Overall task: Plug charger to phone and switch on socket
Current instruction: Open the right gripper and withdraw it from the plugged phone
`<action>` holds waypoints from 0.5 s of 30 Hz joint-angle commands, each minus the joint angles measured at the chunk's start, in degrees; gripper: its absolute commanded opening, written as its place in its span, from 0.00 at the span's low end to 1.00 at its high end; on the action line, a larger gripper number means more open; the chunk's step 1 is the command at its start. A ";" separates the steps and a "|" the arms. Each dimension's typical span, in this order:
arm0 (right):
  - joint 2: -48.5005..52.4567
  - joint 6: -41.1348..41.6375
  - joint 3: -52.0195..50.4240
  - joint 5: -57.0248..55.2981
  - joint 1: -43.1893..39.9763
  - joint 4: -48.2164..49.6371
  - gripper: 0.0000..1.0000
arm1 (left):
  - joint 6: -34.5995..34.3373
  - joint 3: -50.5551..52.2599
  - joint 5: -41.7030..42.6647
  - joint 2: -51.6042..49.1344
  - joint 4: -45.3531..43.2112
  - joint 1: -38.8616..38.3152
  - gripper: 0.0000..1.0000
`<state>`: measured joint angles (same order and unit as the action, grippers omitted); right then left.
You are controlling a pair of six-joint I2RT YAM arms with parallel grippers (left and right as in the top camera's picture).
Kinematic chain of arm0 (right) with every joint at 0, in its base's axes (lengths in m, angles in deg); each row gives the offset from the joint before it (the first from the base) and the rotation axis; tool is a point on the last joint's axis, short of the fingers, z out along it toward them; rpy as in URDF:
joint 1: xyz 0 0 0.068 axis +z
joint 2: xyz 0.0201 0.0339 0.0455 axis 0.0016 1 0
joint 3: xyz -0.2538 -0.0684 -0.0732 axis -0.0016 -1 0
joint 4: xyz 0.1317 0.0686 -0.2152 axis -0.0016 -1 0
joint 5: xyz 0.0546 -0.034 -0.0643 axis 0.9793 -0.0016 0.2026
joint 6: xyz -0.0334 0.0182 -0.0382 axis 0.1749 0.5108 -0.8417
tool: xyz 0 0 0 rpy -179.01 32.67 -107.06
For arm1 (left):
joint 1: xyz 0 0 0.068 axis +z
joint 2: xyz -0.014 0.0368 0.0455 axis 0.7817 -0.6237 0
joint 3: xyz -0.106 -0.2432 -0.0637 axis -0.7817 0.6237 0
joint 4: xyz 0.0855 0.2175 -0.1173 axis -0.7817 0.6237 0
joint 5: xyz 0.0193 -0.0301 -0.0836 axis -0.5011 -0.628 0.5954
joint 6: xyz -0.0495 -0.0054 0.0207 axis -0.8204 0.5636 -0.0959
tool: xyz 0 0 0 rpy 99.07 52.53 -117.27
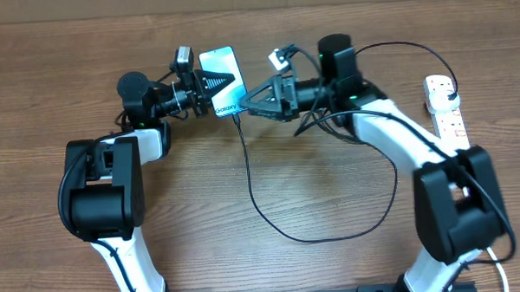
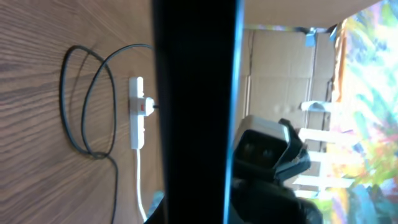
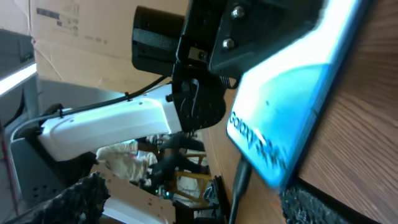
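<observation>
One: Overhead, we are seeing the left gripper (image 1: 208, 85) clamping the phone (image 1: 223, 74) by its side at the far middle of the table (image 1: 333, 256), its light blue screen facing up.

Two: And the right gripper (image 1: 253, 101) is hovering just beside the phone's lower corner, released and gripping nothing. The charger (image 1: 271, 219) is hanging from the phone's bottom edge, looping across the wood and running over to the socket (image 1: 447, 113), which is lying at the right edge.

One: Through the left wrist, we are looking at the phone (image 2: 196, 93) edge-on, a dark slab filling the middle of the view.

Two: Beyond it the socket (image 2: 136, 115) is lying flat, with the charger (image 2: 87, 106) curling beside it. Its white plug is sitting on the strip next to a red mark.

One: Through the right wrist, we are watching the connector tip (image 3: 239, 180) sitting in the phone's (image 3: 292, 118) lower edge.

Two: Our own fingers (image 3: 71, 199) are standing wide apart on either side of it, touching nothing. Whether the switch is on, we are unable to tell.
</observation>
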<state>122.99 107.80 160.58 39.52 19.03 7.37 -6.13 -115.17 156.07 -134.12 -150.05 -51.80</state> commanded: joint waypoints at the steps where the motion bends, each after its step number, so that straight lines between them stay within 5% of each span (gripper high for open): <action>1: -9.14 -11.23 1.18 -1.27 -2.78 -7.87 1.00 | 11.41 -0.02 4.55 -0.17 2.82 -0.96 0.04; 7: -17.25 -26.75 1.18 -23.76 -4.55 -33.68 1.00 | 19.21 -0.02 4.79 -0.17 10.29 -3.56 0.04; 15: -23.12 -29.64 1.18 -32.33 -4.55 -43.58 1.00 | 31.91 -0.02 0.09 -0.17 26.67 -7.67 0.04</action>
<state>102.00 81.42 161.35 12.57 14.44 -35.62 16.85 -114.93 158.12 -134.23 -126.82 -58.29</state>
